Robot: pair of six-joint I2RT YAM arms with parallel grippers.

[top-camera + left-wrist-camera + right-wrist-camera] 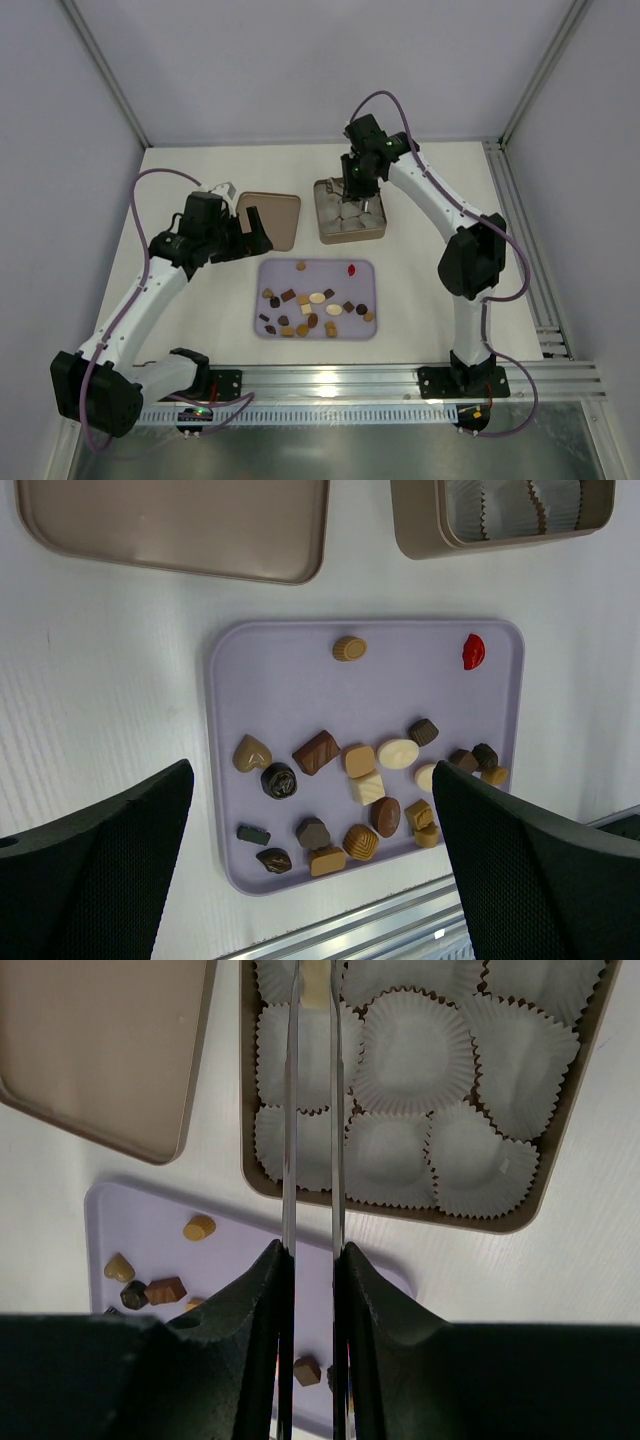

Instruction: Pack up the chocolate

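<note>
Several small chocolates (312, 308) in dark brown, caramel and cream, plus one red piece (351, 269), lie on a lilac tray (362, 327). They also show in the left wrist view (360, 780). My left gripper (256, 231) is open and empty, hovering left of the tray; its black fingers (100, 870) frame the tray from above. My right gripper (312, 1252) is shut on metal tongs (290, 1110) over the gold-brown tin (351, 236). A cream chocolate (315, 985) sits between the tong tips above a white paper cup (300, 1060).
The tin (520, 1210) holds several white crinkled paper cups (412, 1055). Its lid (281, 220) lies upside down to the tin's left, under my left gripper. An aluminium rail (330, 378) runs along the near table edge.
</note>
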